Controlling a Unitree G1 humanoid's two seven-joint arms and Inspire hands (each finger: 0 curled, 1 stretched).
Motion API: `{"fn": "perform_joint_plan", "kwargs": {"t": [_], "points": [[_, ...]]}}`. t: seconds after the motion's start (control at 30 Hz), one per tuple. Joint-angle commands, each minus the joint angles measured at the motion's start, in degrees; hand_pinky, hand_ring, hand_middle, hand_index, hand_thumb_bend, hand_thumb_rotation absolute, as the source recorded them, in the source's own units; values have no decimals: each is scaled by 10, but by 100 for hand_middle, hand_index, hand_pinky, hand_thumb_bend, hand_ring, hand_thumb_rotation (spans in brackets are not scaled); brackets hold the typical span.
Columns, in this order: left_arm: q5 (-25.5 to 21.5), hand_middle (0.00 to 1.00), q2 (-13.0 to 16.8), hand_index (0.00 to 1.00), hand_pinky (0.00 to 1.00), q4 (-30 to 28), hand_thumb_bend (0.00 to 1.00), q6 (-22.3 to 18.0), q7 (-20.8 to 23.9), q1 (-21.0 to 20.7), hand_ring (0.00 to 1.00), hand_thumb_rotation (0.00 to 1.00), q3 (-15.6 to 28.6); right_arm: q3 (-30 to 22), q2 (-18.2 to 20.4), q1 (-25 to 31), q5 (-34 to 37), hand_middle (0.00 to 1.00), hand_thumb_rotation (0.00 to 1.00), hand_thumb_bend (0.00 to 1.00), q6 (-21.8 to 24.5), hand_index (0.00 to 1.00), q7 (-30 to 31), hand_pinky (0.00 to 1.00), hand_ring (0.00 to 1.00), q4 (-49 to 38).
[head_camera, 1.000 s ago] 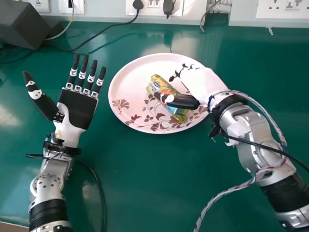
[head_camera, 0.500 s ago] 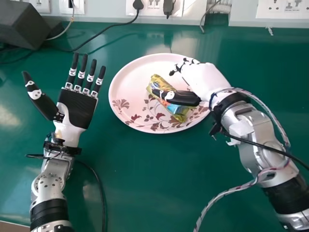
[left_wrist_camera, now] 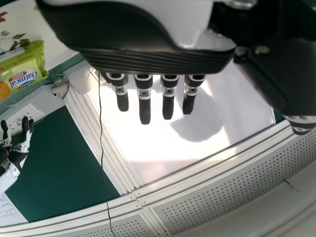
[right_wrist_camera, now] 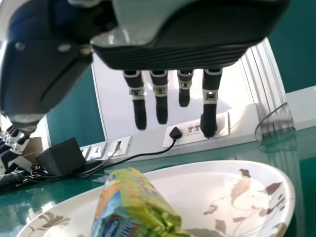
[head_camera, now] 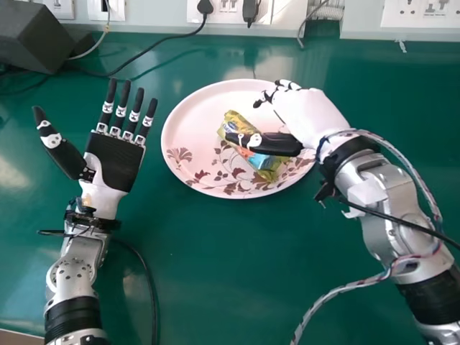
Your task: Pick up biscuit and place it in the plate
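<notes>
Lying on plate (head_camera: 194,118), lettered biscuit packet (right_wrist_camera: 136,197), right hand (head_camera: 309,115) open above

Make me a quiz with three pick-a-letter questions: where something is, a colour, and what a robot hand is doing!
1. Where is the biscuit packet?
A) Inside a cup
B) On the plate
C) On the floor

2. What colour is the table?
A) Red
B) Yellow
C) Green

3. How is the left robot hand?
A) Open
B) Making a fist
C) Gripping a spoon

Right letters:
1. B, the packet lies on the plate's pink surface.
2. C, the tabletop is dark green.
3. A, its fingers point out straight.
</notes>
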Motion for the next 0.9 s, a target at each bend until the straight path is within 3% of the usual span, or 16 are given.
{"fn": "perform_joint_plan", "kwargs": {"t": [0.0, 0.87], "points": [[2, 98, -17, 100, 100, 22, 100, 3, 6, 41, 93, 94, -6, -6, 2, 8, 0, 89, 89, 100, -1, 86, -2, 65, 80, -17], [-2, 97, -16, 100, 99, -4, 100, -12, 3, 59, 93, 97, -5, -65, 5, 66, 20, 92, 95, 99, -22, 95, -33, 69, 83, -92]]}}
